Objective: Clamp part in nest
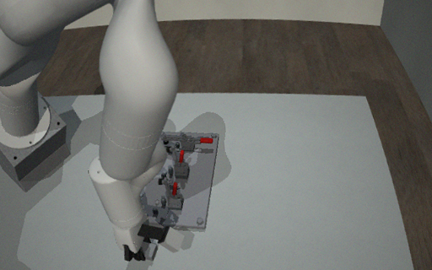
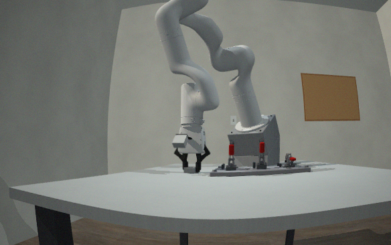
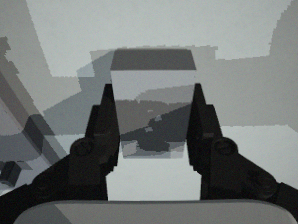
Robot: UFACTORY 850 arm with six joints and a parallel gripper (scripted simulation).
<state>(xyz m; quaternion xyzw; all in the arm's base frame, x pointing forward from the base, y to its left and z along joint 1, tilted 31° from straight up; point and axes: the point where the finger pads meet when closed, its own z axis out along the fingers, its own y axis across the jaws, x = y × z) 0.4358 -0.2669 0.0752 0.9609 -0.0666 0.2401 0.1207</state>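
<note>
Gripper (image 1: pixel 134 254) (image 2: pixel 191 165) (image 3: pixel 152 101) is clamping the grey part (image 1: pixel 150 251) (image 2: pixel 190 170) (image 3: pixel 152 107) beside the fixture (image 1: pixel 199 193) (image 2: pixel 261 172) (image 3: pixel 25 120); nest placement, clamp locking and release are all still remaining.

Dim, greyish light, overlapping jagged-edged shadows, faint grain, bowed straight lines toward edges.

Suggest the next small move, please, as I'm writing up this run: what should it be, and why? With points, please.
Probably a straight lift: the gripper (image 1: pixel 134 255) (image 2: pixel 191 164) (image 3: pixel 152 101) is shut on the grey part (image 2: pixel 190 170) (image 3: pixel 153 110), which sits low at the table beside the fixture (image 1: pixel 202 184) (image 2: pixel 261 172), so it likely needs height before travelling over the fixture's raised edge and clamps.
</note>
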